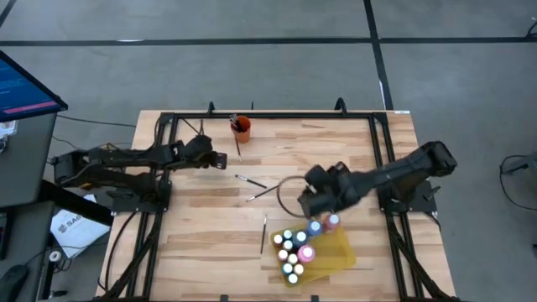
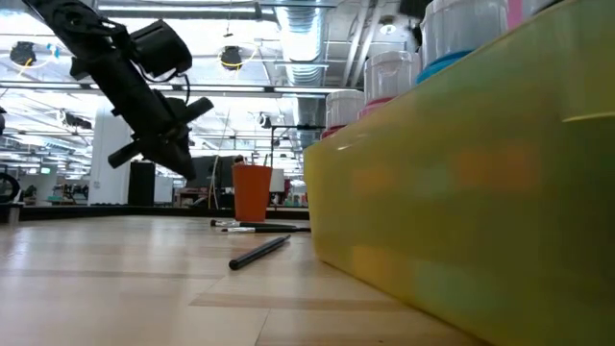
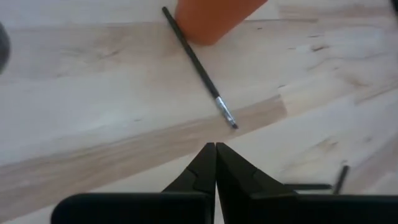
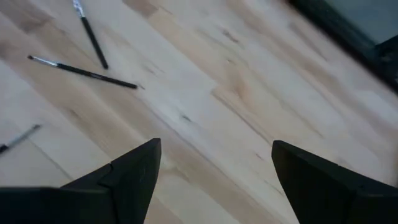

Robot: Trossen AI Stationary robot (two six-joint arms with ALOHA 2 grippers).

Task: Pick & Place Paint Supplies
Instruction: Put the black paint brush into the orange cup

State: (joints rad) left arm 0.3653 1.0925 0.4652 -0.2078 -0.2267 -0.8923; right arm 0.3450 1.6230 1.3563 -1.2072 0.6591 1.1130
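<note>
Several white-capped paint bottles (image 1: 292, 250) stand in the yellow tray (image 1: 336, 252). A blue bottle (image 1: 315, 226) and a pink bottle (image 1: 333, 221) stand at its far edge. Thin dark brushes lie flat on the table: one (image 1: 237, 145) beside the orange cup (image 1: 242, 127), two (image 1: 256, 186) mid-table, one (image 1: 263, 233) left of the tray. My left gripper (image 1: 221, 160) (image 3: 215, 148) is shut and hovers near the cup-side brush (image 3: 199, 70). My right gripper (image 1: 304, 200) (image 4: 214, 163) is open, above bare wood just beyond the tray, with the mid-table brushes (image 4: 84, 71) ahead of it.
The orange cup (image 2: 252, 192) holds more brushes and stands near the far edge. A black frame (image 1: 268, 115) borders the tabletop. In the low view the tray wall (image 2: 461, 202) fills the right side and the left arm (image 2: 144, 96) hangs at the upper left. Bare wood lies left of the tray.
</note>
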